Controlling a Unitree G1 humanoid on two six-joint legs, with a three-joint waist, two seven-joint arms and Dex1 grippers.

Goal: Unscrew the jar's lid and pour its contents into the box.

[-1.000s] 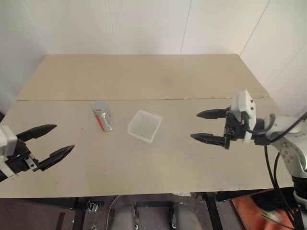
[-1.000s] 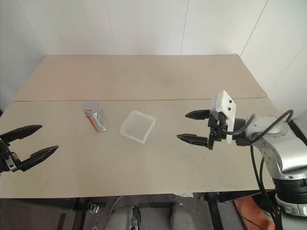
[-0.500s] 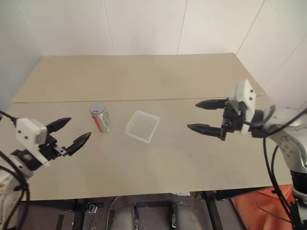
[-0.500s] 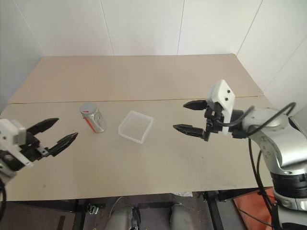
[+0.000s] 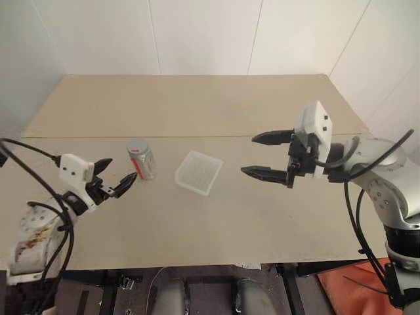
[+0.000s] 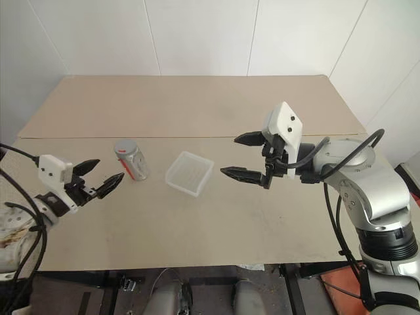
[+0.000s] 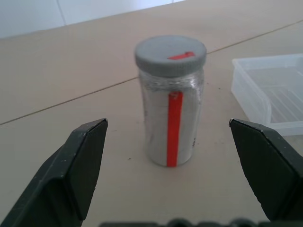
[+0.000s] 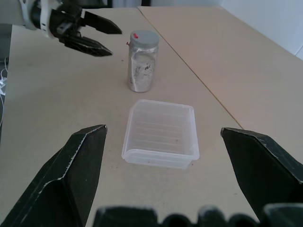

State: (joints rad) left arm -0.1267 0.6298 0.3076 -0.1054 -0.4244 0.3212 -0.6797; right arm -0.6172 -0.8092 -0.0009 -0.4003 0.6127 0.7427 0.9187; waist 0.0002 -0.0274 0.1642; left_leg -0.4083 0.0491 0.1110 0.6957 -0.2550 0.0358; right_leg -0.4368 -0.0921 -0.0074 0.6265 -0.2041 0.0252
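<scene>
The jar (image 5: 142, 161) stands upright on the tan table, left of centre, with a red stripe down its side and the grey lid (image 5: 138, 146) screwed on. Its contents are visible inside. The box (image 5: 198, 172), a clear ribbed tray, lies empty just right of the jar. My left gripper (image 5: 123, 168) is open, level, a short way to the jar's near left and pointing at it; in the left wrist view the jar (image 7: 173, 120) stands between and beyond the fingers. My right gripper (image 5: 249, 154) hangs open above the table right of the box (image 8: 161, 135), pointing left.
A seam (image 5: 262, 136) crosses the table behind the jar and box. White walls close off the far side and both flanks. The table's front edge (image 5: 216, 264) runs near me. Black cables (image 5: 29, 149) loop by my left arm.
My left gripper has come forward from the table's near left edge to just short of the jar. My right gripper has drifted left and slightly up, towards the box. Both stay open.
</scene>
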